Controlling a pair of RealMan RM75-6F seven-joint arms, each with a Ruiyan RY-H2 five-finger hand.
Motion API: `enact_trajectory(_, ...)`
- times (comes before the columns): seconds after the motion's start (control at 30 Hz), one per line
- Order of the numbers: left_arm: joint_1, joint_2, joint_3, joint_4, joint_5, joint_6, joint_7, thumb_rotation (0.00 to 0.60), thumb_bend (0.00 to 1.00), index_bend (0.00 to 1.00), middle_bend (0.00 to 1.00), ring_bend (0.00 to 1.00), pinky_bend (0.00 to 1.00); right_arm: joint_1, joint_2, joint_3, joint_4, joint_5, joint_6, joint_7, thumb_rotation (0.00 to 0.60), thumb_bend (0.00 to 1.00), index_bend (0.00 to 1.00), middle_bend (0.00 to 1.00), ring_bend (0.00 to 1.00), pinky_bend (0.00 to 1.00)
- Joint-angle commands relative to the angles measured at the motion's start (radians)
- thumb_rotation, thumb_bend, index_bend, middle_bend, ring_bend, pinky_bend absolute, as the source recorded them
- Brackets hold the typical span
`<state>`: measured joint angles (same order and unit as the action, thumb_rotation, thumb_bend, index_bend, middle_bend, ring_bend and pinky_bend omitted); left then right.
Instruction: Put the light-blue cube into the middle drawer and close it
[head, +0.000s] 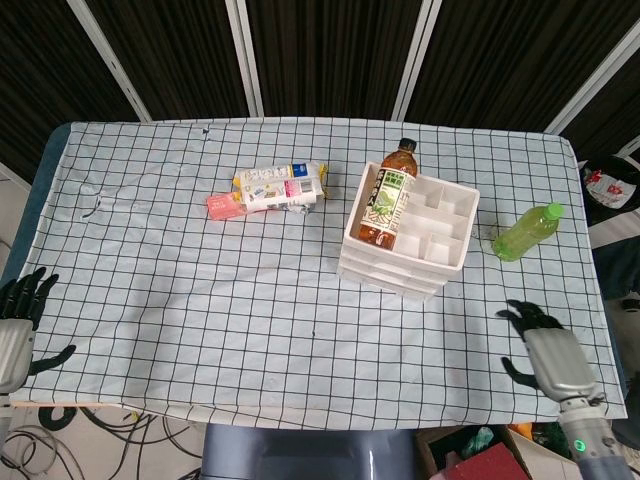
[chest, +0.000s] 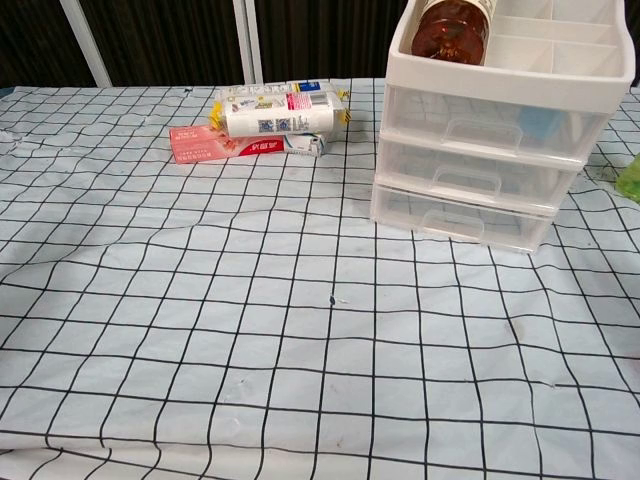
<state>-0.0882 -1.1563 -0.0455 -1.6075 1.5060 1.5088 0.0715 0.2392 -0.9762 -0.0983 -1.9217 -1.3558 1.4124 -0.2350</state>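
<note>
White plastic three-drawer unit (chest: 490, 160), all drawers shut; pale-blue cube (chest: 537, 121) inside top drawer; brown bottle (chest: 452, 28) lying on top.

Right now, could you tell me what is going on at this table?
Nothing is being handled at this moment. The right hand is moving, open, above the table near its front right corner, and the left hand sits open at the front left edge. The white drawer unit has all three drawers closed, with a light-blue cube visible through the top drawer's clear front, not the middle one. A brown tea bottle lies in the tray on top.
</note>
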Motion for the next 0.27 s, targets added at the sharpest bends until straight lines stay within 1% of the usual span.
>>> enact_trajectory(0.03, -0.001, -0.001, 0.001, 0.003, -0.003, -0.004, 0.012, 0.600, 0.05, 0.00, 0.00, 0.00, 0.00, -0.076, 0.016, -0.007, 0.105, -0.059, 0.116, 0.031, 0.600, 0.22, 0.00, 0.00, 0.00, 0.18)
enact_trajectory(0.1, -0.001, 0.000, 0.001, 0.004, -0.007, -0.006, 0.025, 0.600, 0.05, 0.00, 0.00, 0.00, 0.00, -0.098, -0.008, 0.013, 0.166, -0.071, 0.169, 0.034, 0.600, 0.20, 0.00, 0.00, 0.00, 0.18)
enact_trajectory(0.27, 0.000, 0.008, 0.003, -0.002, -0.027, -0.021, 0.057, 0.600, 0.05, 0.00, 0.00, 0.00, 0.00, -0.123, -0.054, 0.060, 0.247, -0.065, 0.231, 0.071, 0.600, 0.20, 0.00, 0.00, 0.00, 0.18)
